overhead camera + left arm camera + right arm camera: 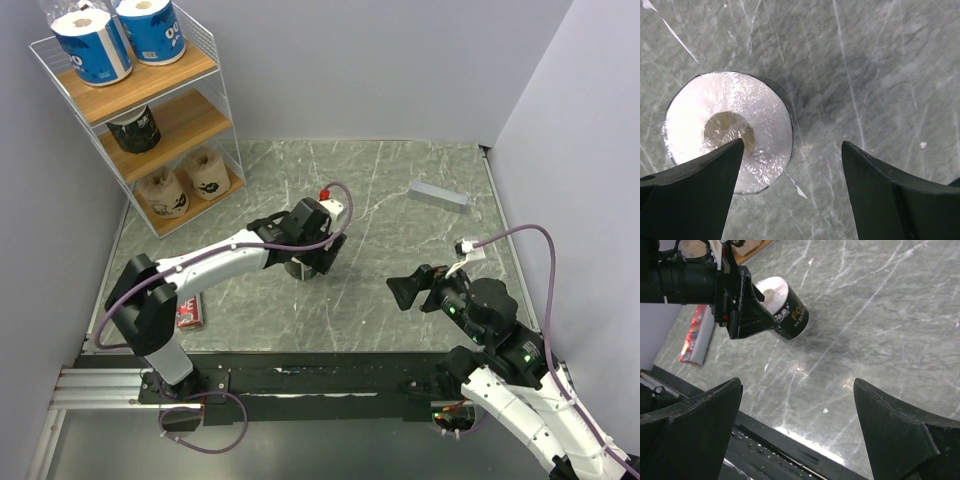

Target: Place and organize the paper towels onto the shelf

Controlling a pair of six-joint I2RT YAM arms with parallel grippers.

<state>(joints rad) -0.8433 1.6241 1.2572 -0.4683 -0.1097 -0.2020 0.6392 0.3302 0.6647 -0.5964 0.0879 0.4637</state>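
A black-wrapped paper towel roll (296, 269) stands upright on the table at centre. In the left wrist view its white top and hollow core (727, 131) show from above. My left gripper (312, 260) hovers open just over it, shifted to one side: the left finger (695, 190) overlaps the core and the right finger (890, 190) is over bare table. The shelf (195, 118) at back left holds two blue-wrapped rolls (95, 45) on top, one black roll (135, 128) in the middle and two tan rolls (165, 193) at the bottom. My right gripper (405, 292) is open and empty.
A flat red box (188, 312) lies by the left arm's base; it also shows in the right wrist view (695, 337). A small grey block (438, 194) lies at the back right. Walls close in the table at left, back and right.
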